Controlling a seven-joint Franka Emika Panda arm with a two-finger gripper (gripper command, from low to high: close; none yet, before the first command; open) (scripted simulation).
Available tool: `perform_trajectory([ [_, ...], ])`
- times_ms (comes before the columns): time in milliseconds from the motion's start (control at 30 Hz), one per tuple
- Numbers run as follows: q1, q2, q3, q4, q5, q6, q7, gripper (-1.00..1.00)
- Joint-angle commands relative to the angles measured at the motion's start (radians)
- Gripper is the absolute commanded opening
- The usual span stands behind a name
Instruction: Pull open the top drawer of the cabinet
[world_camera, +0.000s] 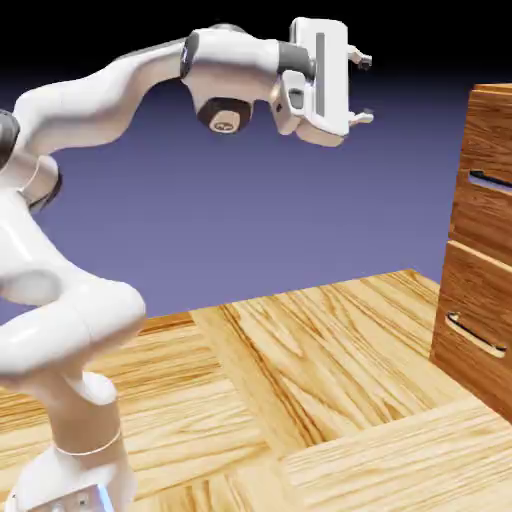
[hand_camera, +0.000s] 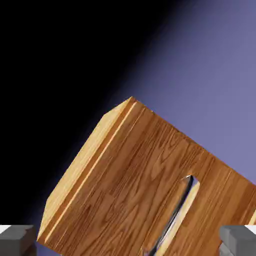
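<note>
The cabinet (world_camera: 484, 130) of glossy reddish-brown wood stands at the exterior view's right edge, partly cut off. Its top drawer (world_camera: 482, 205) shows a slim dark bar handle (world_camera: 489, 181). My gripper (world_camera: 364, 89) hangs high in the air, well to the left of the cabinet and above the handle's height, fingers pointing toward it and open with nothing between them. In the hand view the cabinet (hand_camera: 130, 185) appears rolled diagonally, with the top drawer's handle (hand_camera: 175, 215) running toward the lower edge between my grey fingertips (hand_camera: 17, 237).
The lower drawer (world_camera: 470, 330) carries its own silver handle (world_camera: 476, 336). Pale wooden floor planks (world_camera: 300, 400) stretch between the arm's base and the cabinet. The white arm (world_camera: 70, 300) rises at the exterior view's left.
</note>
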Motion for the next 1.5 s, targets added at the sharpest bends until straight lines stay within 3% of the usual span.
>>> perform_trajectory([
  [0,-0.032,-0.012,0.022,0.016,0.044,-0.01,0.004,0.0],
  [833,-0.835,-0.32,0.568,0.405,1.128,-0.265,0.092,0.0],
  [1100,-0.982,-0.337,0.605,0.631,1.13,-0.184,0.143,0.0],
  [1133,-0.982,-0.337,0.605,0.631,1.13,-0.184,0.143,-1.0],
  [1467,-0.771,-0.326,0.543,0.305,1.124,-0.302,0.083,-1.0],
])
